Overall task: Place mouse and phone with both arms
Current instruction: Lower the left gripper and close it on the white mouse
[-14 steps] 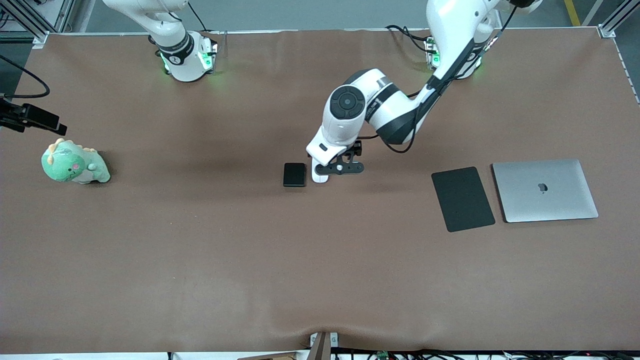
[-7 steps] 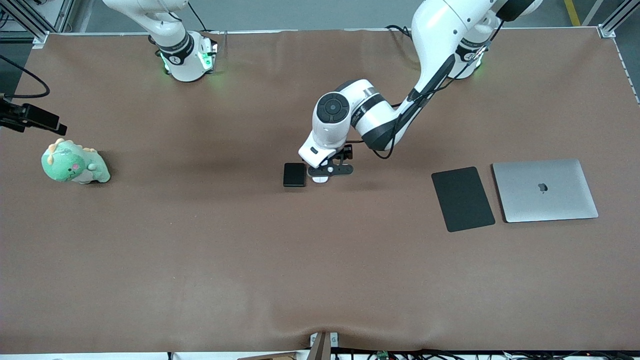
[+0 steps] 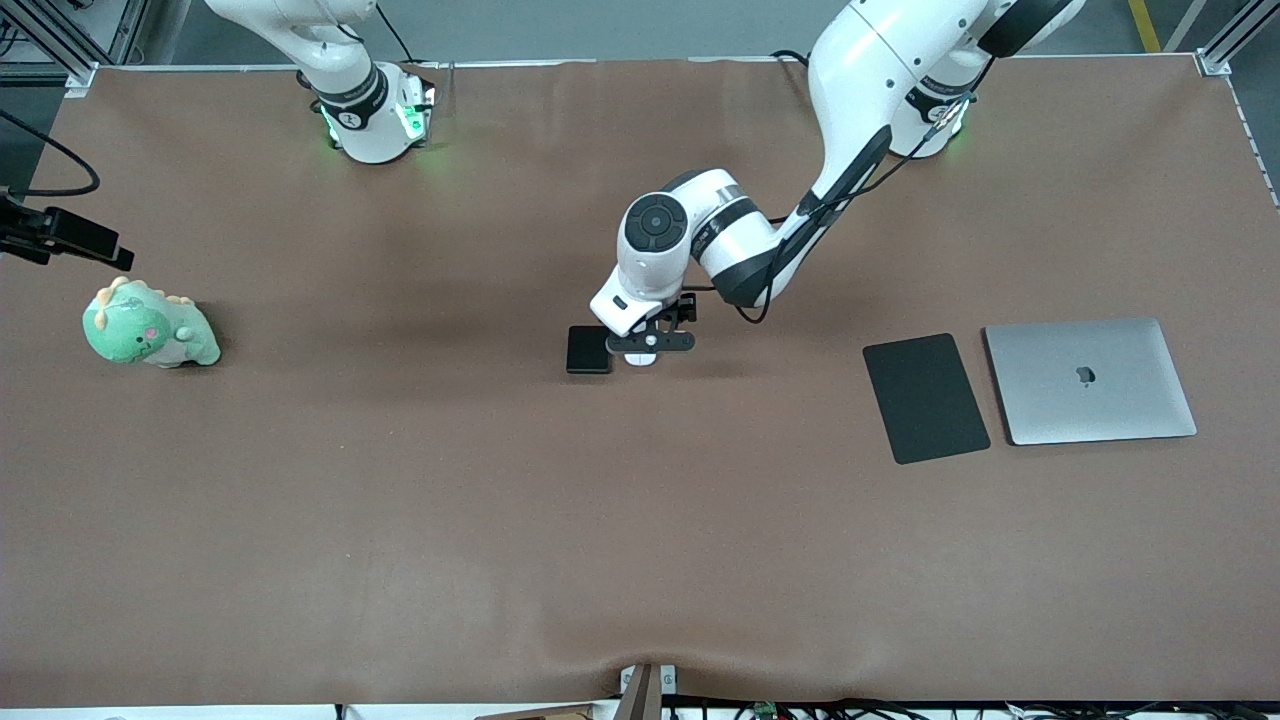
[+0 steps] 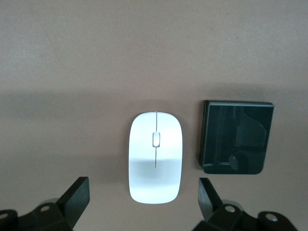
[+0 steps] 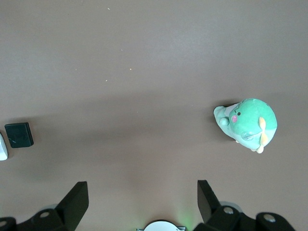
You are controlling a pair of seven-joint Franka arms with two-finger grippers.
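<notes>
We see the left tool [image 4: 142, 197] hanging low over the mouse [image 4: 155, 157], its fingers [image 4: 77, 195] spread wide, one to each side of the mouse and holding nothing. The mouse lies flat on the table [image 3: 400, 500] near its middle, and the phone [image 3: 589, 349] lies just beside it, toward the right arm's end, a narrow gap between them. Seen from the mouse in the front view, the phone sits at nine o'clock and the mouse pad [image 3: 925, 397] at three o'clock, well apart. The right arm waits high near its base, its right tool [image 5: 139, 202] also wide and empty.

I see a green plush toy [image 3: 150, 327] at the right arm's end of the brown table [image 3: 400, 520]. At the left arm's end, a black pad [image 3: 925, 397] lies just beside a closed silver laptop [image 3: 1089, 380].
</notes>
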